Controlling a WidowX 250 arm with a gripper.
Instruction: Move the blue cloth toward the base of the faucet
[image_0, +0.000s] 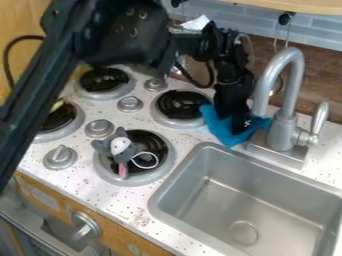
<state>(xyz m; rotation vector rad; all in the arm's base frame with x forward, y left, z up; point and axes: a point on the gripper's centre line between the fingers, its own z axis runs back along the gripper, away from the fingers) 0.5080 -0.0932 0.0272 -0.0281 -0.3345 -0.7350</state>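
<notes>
While gripper (239, 125) sat against blue cloth (216, 126) right of centre (couldn't tell jaw state), plush mouse (121, 150) lay left.

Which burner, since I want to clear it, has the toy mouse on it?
The lowest burner in view: it alone has the gray plush mouse lying on it.

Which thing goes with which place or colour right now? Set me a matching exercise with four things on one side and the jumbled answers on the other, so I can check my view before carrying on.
1. mouse
2. cloth
3. tap
4. hand

A. behind the sink
B. down at the blue thing
C. on a burner
D. blue, crumpled

Pairs: 1-C, 2-D, 3-A, 4-B
</notes>
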